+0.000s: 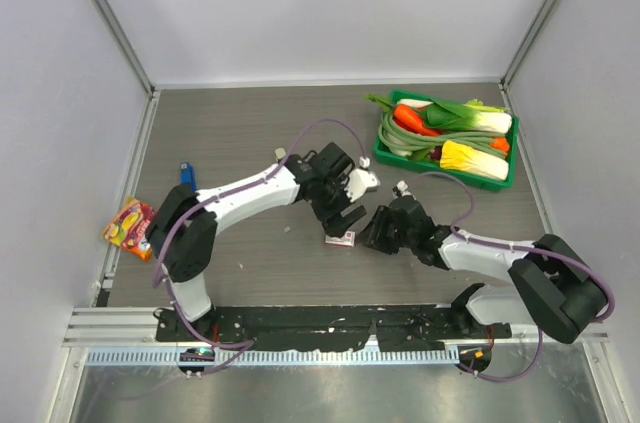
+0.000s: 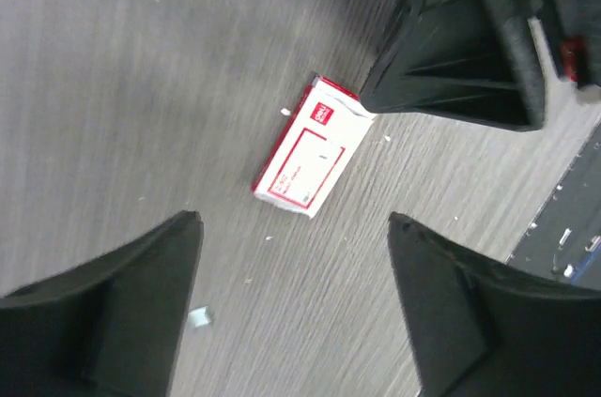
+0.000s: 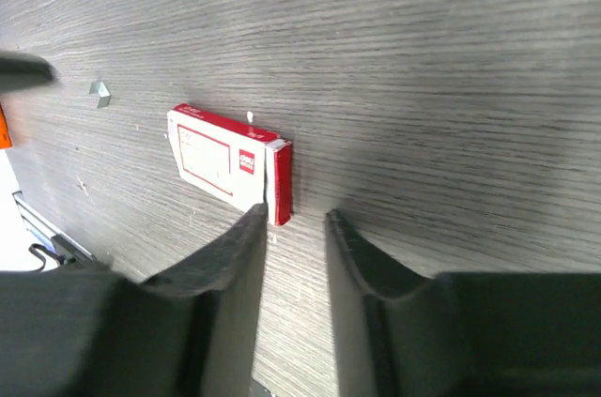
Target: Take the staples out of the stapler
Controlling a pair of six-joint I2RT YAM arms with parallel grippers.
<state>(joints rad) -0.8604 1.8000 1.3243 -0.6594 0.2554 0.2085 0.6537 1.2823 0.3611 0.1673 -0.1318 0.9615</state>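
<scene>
The green crate (image 1: pixel 382 151) at the table's (image 1: pixel 240 123) far right held toy vegetables (image 1: pixel 470 119) heaped above its rim. The stapler (image 1: pixel 185 175) lay well apart from it, near the left edge, with neither arm touching it. A red-and-white box (image 3: pixel 221 160) lay flat mid-table, its contents hidden. The left gripper (image 2: pixel 296 221) hung over it, jaws spread wide and empty. The right gripper (image 3: pixel 294 214) was narrowly parted and empty, its tips just beside the box's red end.

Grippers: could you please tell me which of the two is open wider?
The left gripper: its fingers stand wide apart over the box, while the right gripper leaves only a narrow gap.
</scene>
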